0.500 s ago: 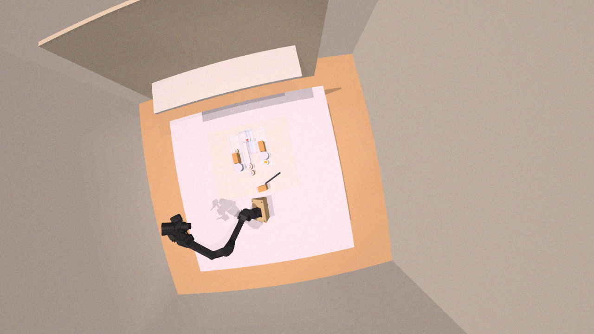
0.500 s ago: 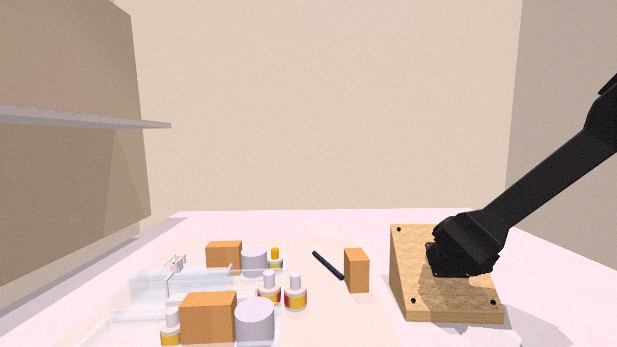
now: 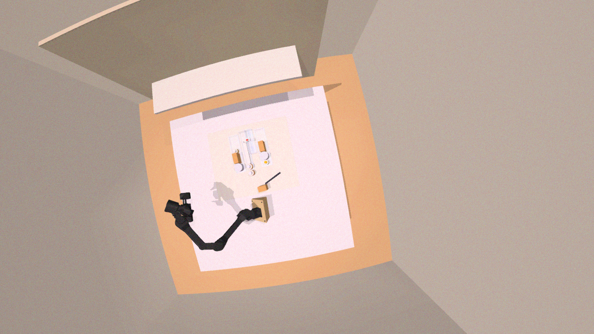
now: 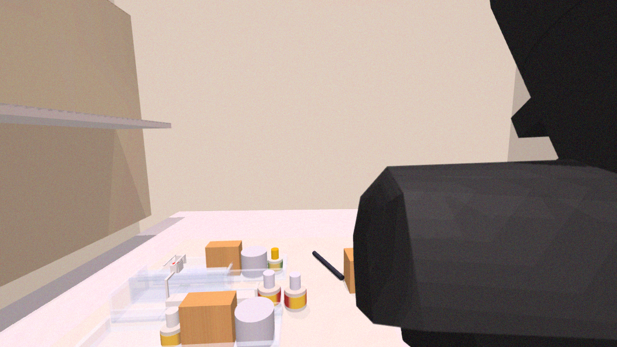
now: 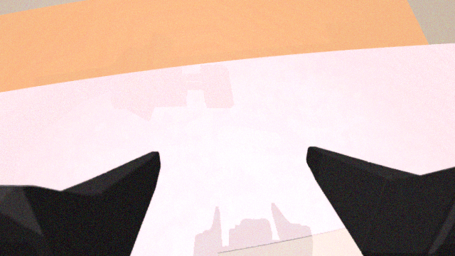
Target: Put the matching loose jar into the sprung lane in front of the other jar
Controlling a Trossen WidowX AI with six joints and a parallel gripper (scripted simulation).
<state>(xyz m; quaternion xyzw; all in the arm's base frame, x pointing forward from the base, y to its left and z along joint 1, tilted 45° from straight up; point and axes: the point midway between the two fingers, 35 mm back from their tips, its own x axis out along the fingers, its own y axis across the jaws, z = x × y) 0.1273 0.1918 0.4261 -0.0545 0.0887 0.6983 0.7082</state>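
Observation:
The loose jar [image 3: 251,172] [image 4: 295,298], with a white cap and red and yellow label, stands upright just in front of the lane. A like jar [image 3: 250,166] [image 4: 269,294] stands at the front end of the pale sprung lane [image 3: 244,154]. The front stop and pusher plate are hard to make out. A white-capped jar [image 3: 236,150] [image 4: 170,334] with a yellow band stands left of the lane, and a yellow-capped jar [image 3: 266,162] [image 4: 274,261] with a green band stands right. My gripper [image 5: 235,156] is open and empty, high and far left of the jars in the top view.
Orange blocks [image 3: 236,157] [image 4: 207,318] and grey cylinders [image 3: 265,155] [image 4: 254,323] flank the lane. A black rod [image 3: 273,177] [image 4: 328,265] and a smaller orange block [image 3: 262,188] lie between the jars and the wooden arm base [image 3: 266,214]. A white shelf [image 3: 228,79] is behind. The arm hides the exterior view's right side.

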